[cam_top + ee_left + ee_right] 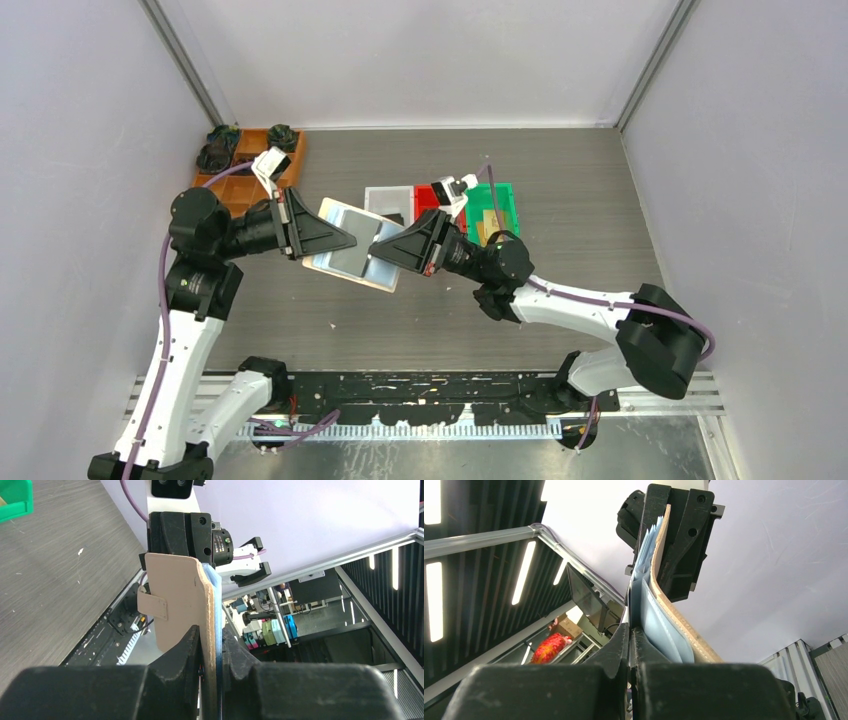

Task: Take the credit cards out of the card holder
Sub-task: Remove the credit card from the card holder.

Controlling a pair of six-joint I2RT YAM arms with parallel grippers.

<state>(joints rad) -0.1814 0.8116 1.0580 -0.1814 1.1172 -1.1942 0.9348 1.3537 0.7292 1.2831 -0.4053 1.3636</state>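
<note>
The card holder (352,246) hangs open in the air between both grippers, tan outside, silvery blue-grey inside. My left gripper (343,241) is shut on its left edge. In the left wrist view the jaws (212,636) clamp the tan cover (177,597). My right gripper (379,254) is shut at the holder's right side. In the right wrist view its jaws (630,628) pinch a thin flat edge, seemingly a credit card (630,600), beside the blue-grey pockets (659,627). A gold card (489,226) lies in the green bin.
White bin (384,194), red bin (427,196) and green bin (503,198) stand side by side behind the holder. An orange-brown compartment tray (249,170) with dark items sits at the back left. Grey walls close in both sides.
</note>
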